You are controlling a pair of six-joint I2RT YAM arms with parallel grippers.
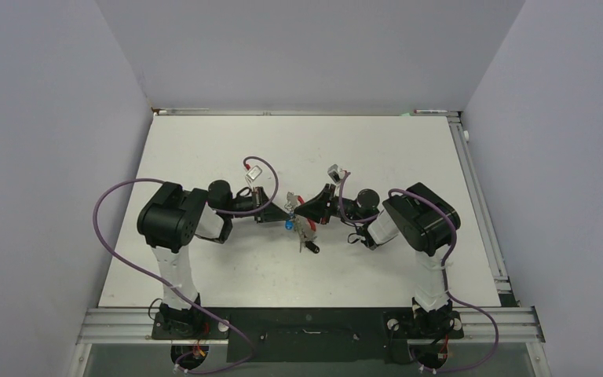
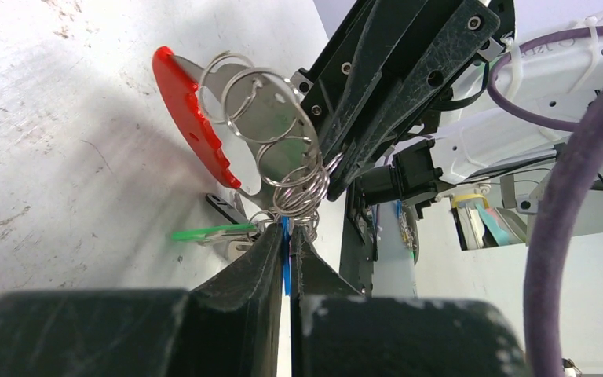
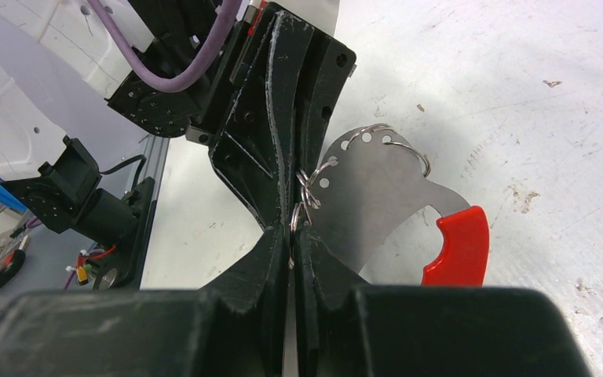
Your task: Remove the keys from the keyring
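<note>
Near the middle of the table (image 1: pixel 408 149), the two grippers meet tip to tip. The left gripper (image 2: pixel 286 236) has its jaws pressed together on the blue-headed key (image 2: pixel 286 267), a thin blue edge showing between them. The right gripper (image 3: pixel 293 236) is clamped on a wire ring at the rim of the keyring (image 3: pixel 369 196). From the left wrist camera, the keyring's red arc lies at 10 o'clock from the fingertips, and the green-headed key (image 2: pixel 204 232) sticks out toward 9 o'clock.

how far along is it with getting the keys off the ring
Done: nothing visibly freed. In hand: left gripper shut on the blue key, right gripper pinching wire loops of the keyring. Left: blue key and green key both hang at those loops.
</note>
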